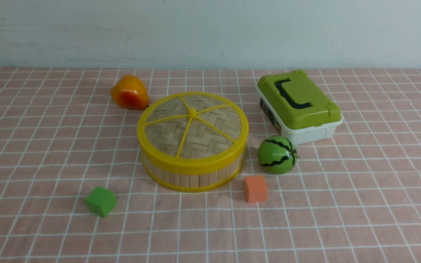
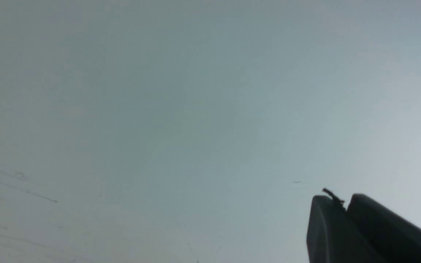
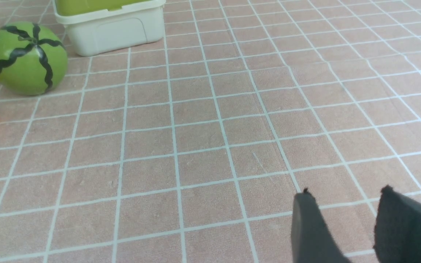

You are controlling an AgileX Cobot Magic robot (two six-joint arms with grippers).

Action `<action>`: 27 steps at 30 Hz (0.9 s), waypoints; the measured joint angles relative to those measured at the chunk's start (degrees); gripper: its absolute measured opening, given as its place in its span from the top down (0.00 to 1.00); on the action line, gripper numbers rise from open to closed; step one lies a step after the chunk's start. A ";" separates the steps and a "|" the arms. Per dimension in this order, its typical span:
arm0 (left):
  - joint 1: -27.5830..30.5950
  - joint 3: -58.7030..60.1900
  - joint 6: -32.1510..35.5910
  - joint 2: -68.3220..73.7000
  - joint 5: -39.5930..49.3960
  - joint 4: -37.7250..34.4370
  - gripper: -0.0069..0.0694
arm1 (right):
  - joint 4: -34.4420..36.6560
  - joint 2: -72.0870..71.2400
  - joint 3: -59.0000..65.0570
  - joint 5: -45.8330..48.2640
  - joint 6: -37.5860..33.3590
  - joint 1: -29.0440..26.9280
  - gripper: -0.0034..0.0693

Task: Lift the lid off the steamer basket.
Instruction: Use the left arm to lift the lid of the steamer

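The pink checked cloth [image 1: 342, 219] covers the whole table, and at its middle stands the steamer basket [image 1: 192, 179], with the lid [image 1: 196, 128] seated flat on top, its yellow rim wrapping the basket's upper edge. Neither arm shows in the front view, so the step in hand is the reach itself. The white box with green lid [image 1: 298, 106] stands behind and to the right, well clear. The toy watermelon [image 1: 277, 155] lies just beside the basket's right wall. The orange fruit [image 1: 129, 92] lies near its far left edge, and the orange cube [image 1: 255, 188] and green cube [image 1: 101, 201] sit in front. A descent from above onto the near rim probably avoids them all. The thick rim looks a surer hold than the thin spokes. A straight lift seems wise, since a snug lid could drag the light basket up with it. The right gripper [image 3: 346, 190] hovers over bare cloth, jaws a little apart and empty; it likely needs to spread wider for the rim. The left gripper [image 2: 345, 208] faces the pale wall, fingers pressed together on nothing.
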 joint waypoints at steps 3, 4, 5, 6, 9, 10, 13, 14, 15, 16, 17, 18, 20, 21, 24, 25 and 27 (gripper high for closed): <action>0.00 -9.05 3.81 8.81 7.67 -4.14 0.82 | 0.00 0.00 0.00 0.00 0.00 0.00 0.62; 0.00 -11.90 4.99 12.69 9.87 -4.78 0.82 | 0.00 0.00 0.00 0.00 0.00 0.00 0.62; 0.00 -14.59 5.98 16.08 12.59 -5.12 0.82 | 0.00 0.00 0.00 0.00 0.00 0.00 0.62; 0.00 -15.04 6.39 17.45 13.12 -5.12 0.82 | 0.00 0.00 0.00 0.00 0.00 0.00 0.62; 0.00 -20.62 8.67 26.17 21.61 -5.12 0.82 | 0.00 0.00 0.00 0.00 0.00 0.00 0.62; 0.00 -22.64 9.23 29.20 26.17 -5.12 0.82 | 0.00 0.00 0.00 0.00 0.00 0.00 0.62; 0.00 -30.54 9.98 40.94 40.51 -5.27 0.82 | 0.00 0.00 0.00 0.00 0.00 0.00 0.62; 0.00 -33.15 10.09 44.78 43.80 -5.61 0.82 | 0.00 0.00 0.00 0.00 0.00 0.00 0.62; 0.00 -35.18 10.15 47.80 46.75 -5.99 0.82 | 0.00 0.00 0.00 0.00 0.00 0.00 0.62; 0.00 -39.49 10.29 53.63 52.25 -6.77 0.82 | 0.00 0.00 0.00 0.00 0.00 0.00 0.62; 0.00 -41.73 10.44 56.94 54.76 -7.39 0.82 | 0.00 0.00 0.00 0.00 0.00 0.00 0.62; 0.00 -43.49 10.44 60.02 56.42 -7.89 0.82 | 0.00 0.00 0.00 0.00 0.00 0.00 0.62; 0.00 -47.77 10.79 65.58 59.47 -9.38 0.82 | 0.00 0.00 0.00 0.00 0.00 0.00 0.62; -0.08 -49.50 11.14 67.64 60.53 -9.94 0.82 | 0.00 0.00 0.00 0.00 0.00 0.00 0.62; -2.10 -56.12 11.98 74.15 63.39 -10.63 0.82 | 0.00 0.00 0.00 0.00 0.00 0.00 0.62; -3.34 -58.29 12.03 76.25 64.32 -10.51 0.82 | 0.00 0.00 0.00 0.00 0.00 0.00 0.62; -5.16 -60.36 12.07 78.63 65.03 -10.15 0.82 | 0.00 0.00 0.00 0.00 0.00 0.00 0.62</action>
